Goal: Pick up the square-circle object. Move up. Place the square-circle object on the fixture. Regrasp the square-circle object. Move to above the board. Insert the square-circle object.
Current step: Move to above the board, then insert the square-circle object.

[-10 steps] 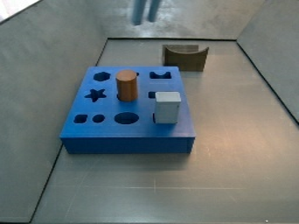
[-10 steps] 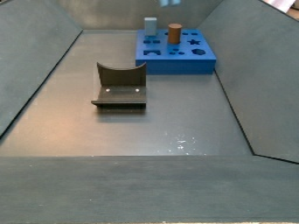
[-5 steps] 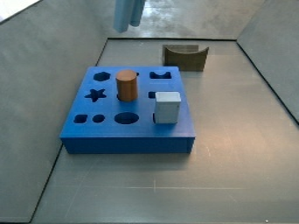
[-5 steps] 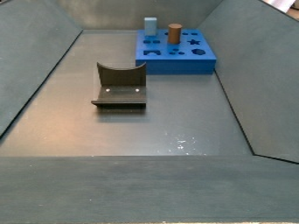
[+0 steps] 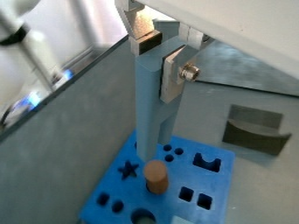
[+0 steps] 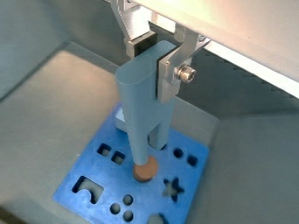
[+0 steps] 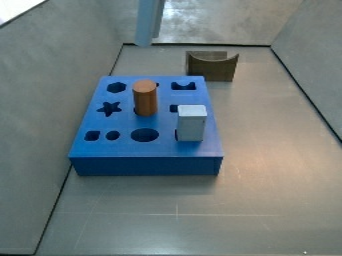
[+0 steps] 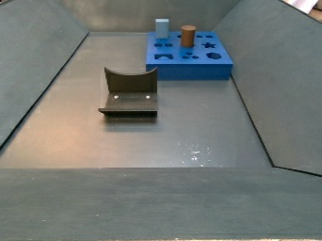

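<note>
Both wrist views, jaws (image 6: 156, 50) shut and empty, shifted rightward above board (image 6: 93, 179) since 0.5 s ago.

**user1:** what's the enclosure like?

**user2:** plain grey desk (image 8: 176, 193), kinda matte, with grey side walls (image 8: 38, 75) sloping up and outward on both sides. There's a mottled grey back wall (image 7: 227, 20) too. A few small light glints (image 8: 195, 151) show on the desk. In a wrist view there's something bright past the wall (image 5: 35, 52), too blurry to tell.
</note>
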Available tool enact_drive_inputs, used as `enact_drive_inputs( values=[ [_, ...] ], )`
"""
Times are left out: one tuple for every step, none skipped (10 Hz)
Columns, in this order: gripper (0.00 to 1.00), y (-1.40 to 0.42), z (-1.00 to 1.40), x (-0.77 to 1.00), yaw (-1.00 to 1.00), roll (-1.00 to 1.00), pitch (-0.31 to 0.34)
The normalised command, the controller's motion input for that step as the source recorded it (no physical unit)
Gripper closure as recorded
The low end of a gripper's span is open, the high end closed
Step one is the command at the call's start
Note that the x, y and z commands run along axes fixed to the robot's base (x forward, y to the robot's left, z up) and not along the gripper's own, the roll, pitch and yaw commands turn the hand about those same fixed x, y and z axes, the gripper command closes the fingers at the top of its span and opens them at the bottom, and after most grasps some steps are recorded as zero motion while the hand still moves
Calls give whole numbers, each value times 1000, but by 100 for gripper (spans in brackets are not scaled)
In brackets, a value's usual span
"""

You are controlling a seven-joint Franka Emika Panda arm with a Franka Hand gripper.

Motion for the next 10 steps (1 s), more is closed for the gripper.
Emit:
enact_drive_inputs(
  values=[
    [100,17,-1,-75,1000,-215,-503],
    [100,16,-3,-67,775,-135,-457],
    [100,15,-1,-56,424,-58,-311],
    [100,10,-1,-38,251,-27,-212],
    [100,0,-269,0,-1000,-6,-24],
    [100,0,-277,0,-1000,-9,-26],
    [100,0,-291,0,-1000,-11,-34],
    [100,0,-291,0,-1000,-11,-30],
    [100,0,-297,0,-1000,-14,-33],
    [100,0,-363,0,-1000,-39,-54]
  ],
)
